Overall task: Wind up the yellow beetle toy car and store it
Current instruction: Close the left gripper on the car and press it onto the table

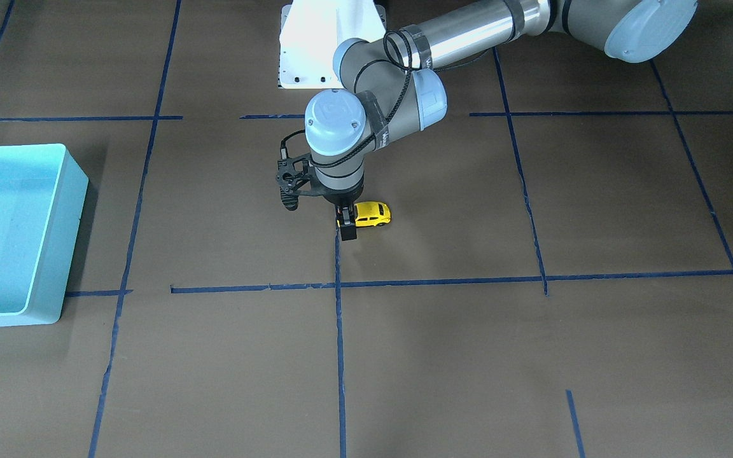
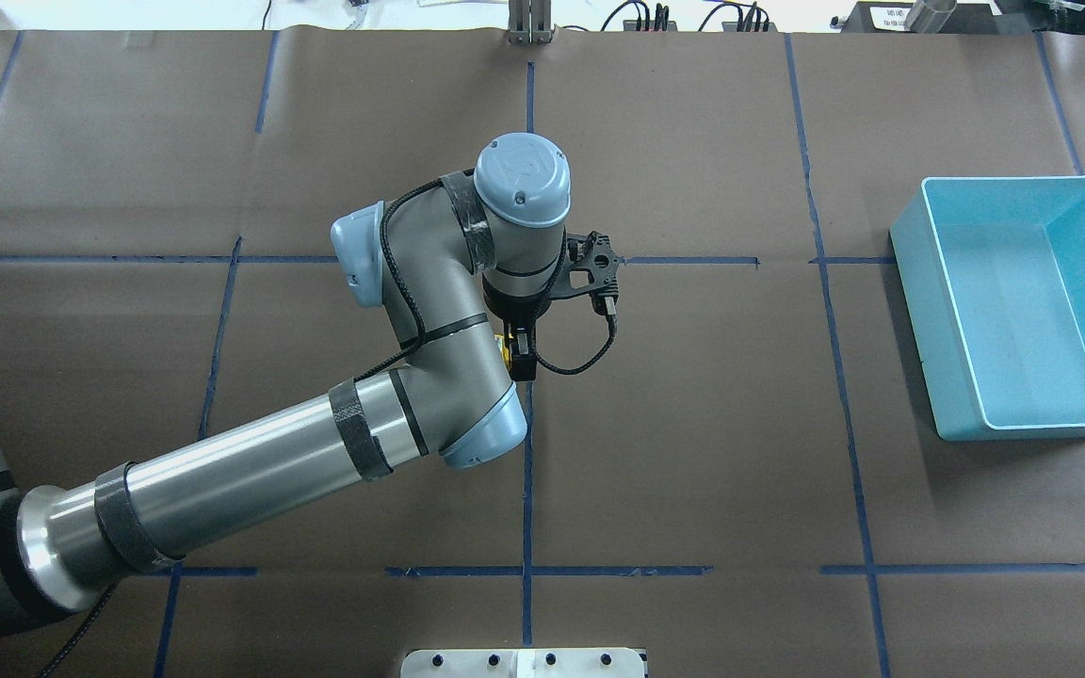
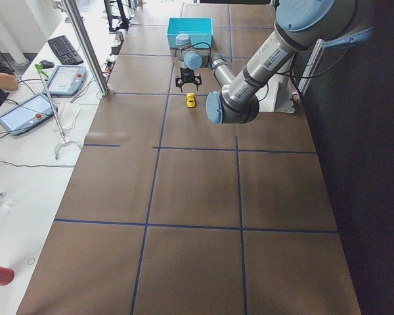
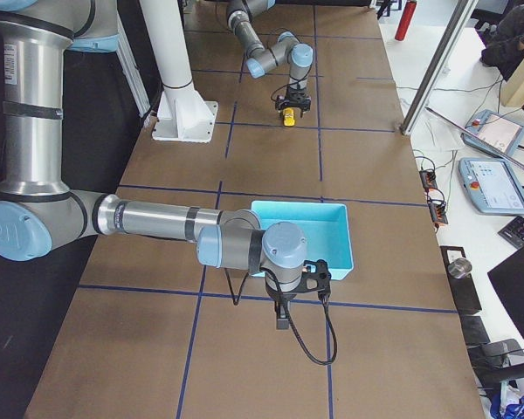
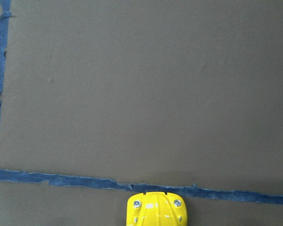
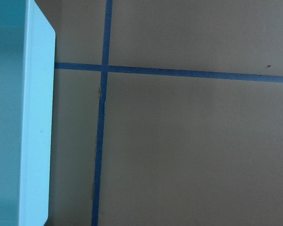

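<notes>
My left arm (image 2: 269,452) reaches over the middle of the table (image 1: 468,356), wrist turned straight down. My left gripper (image 1: 346,228) is down at one end of the toy car (image 1: 374,214). One black finger (image 1: 349,232) stands on the bin side of the car and hides that end of it. My fingers are wide open and do not press on the car.

The car sits on its wheels on the brown cover, just beside a blue tape line (image 5: 61,179). My left wrist camera shows only the car's rounded yellow end, at the bottom edge, reaching up to that line.

Farther off to my right stands a light blue bin (image 2: 1032,433), well apart from the car. My right gripper (image 4: 281,319) hangs near a corner of that bin, pointing down. It shows only in the side camera, so I cannot tell how far open it is. My right wrist camera shows the bin's rim beside crossing tape lines.
</notes>
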`<state>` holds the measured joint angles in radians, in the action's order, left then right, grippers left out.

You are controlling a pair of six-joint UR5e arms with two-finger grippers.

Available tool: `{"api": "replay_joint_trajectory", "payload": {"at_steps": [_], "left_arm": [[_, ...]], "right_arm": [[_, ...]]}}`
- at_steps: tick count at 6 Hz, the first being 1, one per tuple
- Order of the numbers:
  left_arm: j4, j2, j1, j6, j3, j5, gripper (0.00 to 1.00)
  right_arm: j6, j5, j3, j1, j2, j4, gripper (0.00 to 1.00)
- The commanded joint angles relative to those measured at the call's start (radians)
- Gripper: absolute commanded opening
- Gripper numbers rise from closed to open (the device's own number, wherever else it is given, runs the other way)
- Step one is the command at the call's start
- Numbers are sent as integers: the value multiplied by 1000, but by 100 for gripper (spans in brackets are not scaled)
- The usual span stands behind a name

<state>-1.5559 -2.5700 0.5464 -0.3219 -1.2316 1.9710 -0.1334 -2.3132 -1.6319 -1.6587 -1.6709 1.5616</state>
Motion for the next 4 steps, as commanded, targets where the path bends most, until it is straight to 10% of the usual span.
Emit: {"api": "replay_joint_trajectory", "payload": {"at_steps": [1,4], "left_arm": [[2,-6,-12,-2,20,-49,98],[-7,-4,-37,4,29,-70,92]], "right_arm": [[0,0,1,0,-1,0,100],[0,0,1,-1,-1,0,100]]}}
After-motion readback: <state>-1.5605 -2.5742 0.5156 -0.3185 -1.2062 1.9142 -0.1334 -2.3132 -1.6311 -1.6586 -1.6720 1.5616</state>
